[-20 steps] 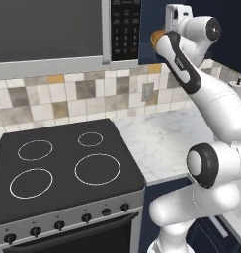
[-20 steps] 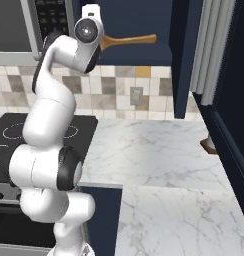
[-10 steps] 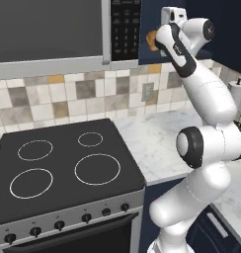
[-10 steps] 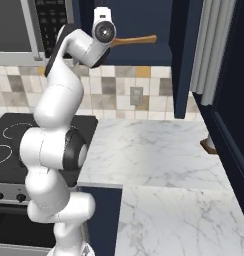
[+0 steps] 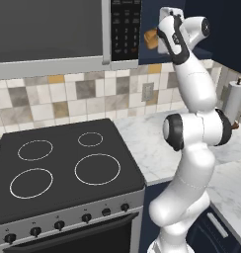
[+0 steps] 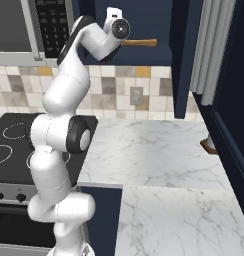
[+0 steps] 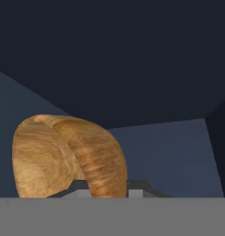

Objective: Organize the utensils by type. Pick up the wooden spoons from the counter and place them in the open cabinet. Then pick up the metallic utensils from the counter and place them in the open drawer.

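One spoon: small wooden spoon with orange-brown handle [image 6: 139,42], clamped in two-finger gripper [image 6: 115,30].
Place: high inside dark navy upper cabinet [image 6: 144,22].
Change: arm has swung right, further into cabinet.

Wooden spoon [image 6: 139,42] bowl end hidden behind the hand [image 6: 115,31] in the right base view, spoon bowl cut off at the hand view's bottom edge, brown object [image 6: 209,146] on the table [image 6: 159,165] half-hidden behind the navy door, too small to identify
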{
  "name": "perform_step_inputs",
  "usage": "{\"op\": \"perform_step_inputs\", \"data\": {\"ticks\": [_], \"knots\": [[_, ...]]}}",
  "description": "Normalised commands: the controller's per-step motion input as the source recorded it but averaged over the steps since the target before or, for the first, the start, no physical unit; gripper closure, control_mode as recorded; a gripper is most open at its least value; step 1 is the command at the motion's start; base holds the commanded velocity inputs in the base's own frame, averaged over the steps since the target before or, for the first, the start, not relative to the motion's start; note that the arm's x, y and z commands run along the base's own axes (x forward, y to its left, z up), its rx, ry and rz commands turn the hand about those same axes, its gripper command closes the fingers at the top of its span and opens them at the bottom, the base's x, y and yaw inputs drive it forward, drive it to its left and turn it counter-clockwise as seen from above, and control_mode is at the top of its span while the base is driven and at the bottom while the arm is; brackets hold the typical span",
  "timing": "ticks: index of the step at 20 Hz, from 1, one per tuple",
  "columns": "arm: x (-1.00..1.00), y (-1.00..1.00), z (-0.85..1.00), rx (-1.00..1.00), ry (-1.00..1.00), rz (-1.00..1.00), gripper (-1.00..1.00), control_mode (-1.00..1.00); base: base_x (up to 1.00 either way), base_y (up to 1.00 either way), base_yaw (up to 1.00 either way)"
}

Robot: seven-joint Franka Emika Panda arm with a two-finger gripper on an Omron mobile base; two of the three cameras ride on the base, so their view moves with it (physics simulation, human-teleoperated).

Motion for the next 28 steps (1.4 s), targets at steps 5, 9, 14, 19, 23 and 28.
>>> {"op": "perform_step_inputs", "data": {"ticks": [5, 9, 14, 19, 23, 28], "knots": [[0.53, -0.06, 0.00, 0.08, 0.03, 0.05, 1.00, -1.00, 0.00, 0.00, 0.00], [0.49, -0.01, 0.00, 0.07, 0.03, 0.05, 1.00, -1.00, 0.00, 0.00, 0.00], [0.54, 0.00, 0.00, 0.03, 0.01, 0.05, 1.00, -1.00, 0.00, 0.00, 0.00], [0.43, 0.00, 0.00, 0.00, 0.11, 0.04, 1.00, -1.00, 0.00, 0.00, 0.00], [0.32, 0.02, 0.02, 0.00, 0.18, 0.01, 1.00, -1.00, 0.00, 0.00, 0.00], [0.16, 0.06, 0.00, 0.00, 0.20, 0.00, -1.00, -1.00, 0.00, 0.00, 0.00]]}}
